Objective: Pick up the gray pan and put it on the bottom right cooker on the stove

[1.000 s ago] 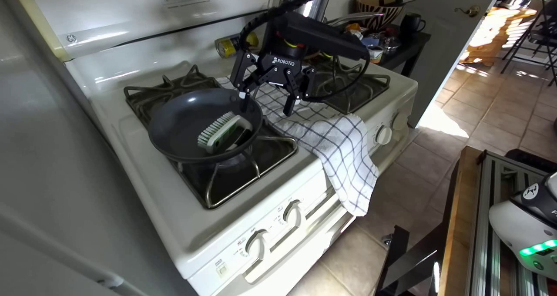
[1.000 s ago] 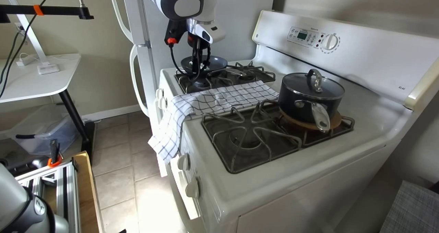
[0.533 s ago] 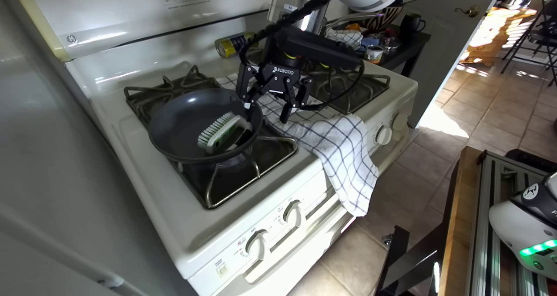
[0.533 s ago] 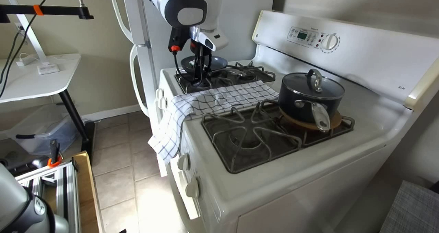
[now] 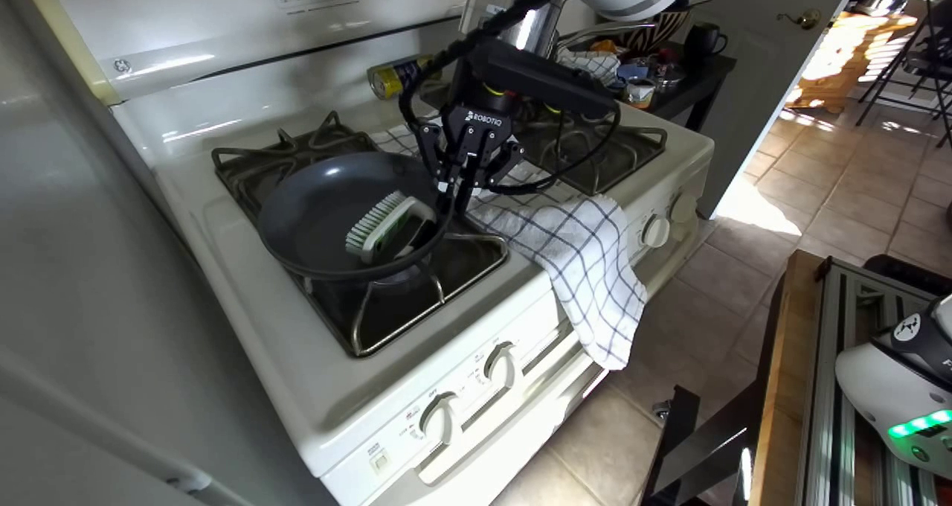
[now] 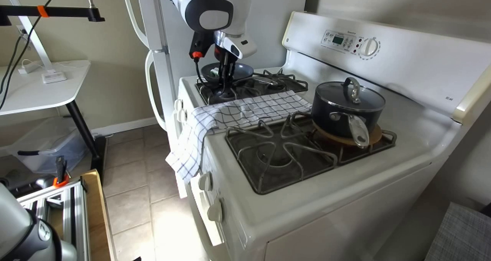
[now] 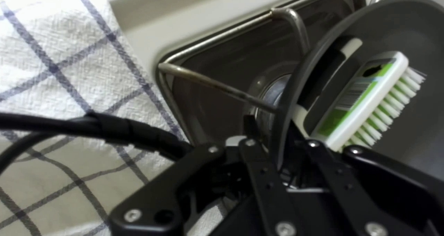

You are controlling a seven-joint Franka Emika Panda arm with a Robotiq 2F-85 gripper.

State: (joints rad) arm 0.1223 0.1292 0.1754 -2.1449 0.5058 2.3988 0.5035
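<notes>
The gray pan (image 5: pixel 320 205) sits over the burner grates on the left side of the white stove (image 6: pixel 345 188), a white and green brush (image 7: pixel 364 100) lying in it. My gripper (image 5: pixel 454 199) points down at the pan's towel-side edge. In the wrist view, the pan's rim (image 7: pixel 288 100) passes between its two fingers, which have come together on either side of it. A lighter handle (image 6: pixel 264 80) sticks out from the pan in an exterior view. The bottom right cooker (image 6: pixel 274 155) bears nothing on its grate.
A checkered towel (image 5: pixel 550 219) lies between the left and right burners and hangs over the front. On the back right burner stands a black lidded pot (image 6: pixel 347 109). A yellow can (image 5: pixel 394 78) lies by the back panel. The fridge (image 5: pixel 89 283) flanks the pan side.
The gripper, wide open a second ago, has lowered slightly and drawn its fingers together on the pan's rim. The pan with the brush has shifted a little toward the gripper.
</notes>
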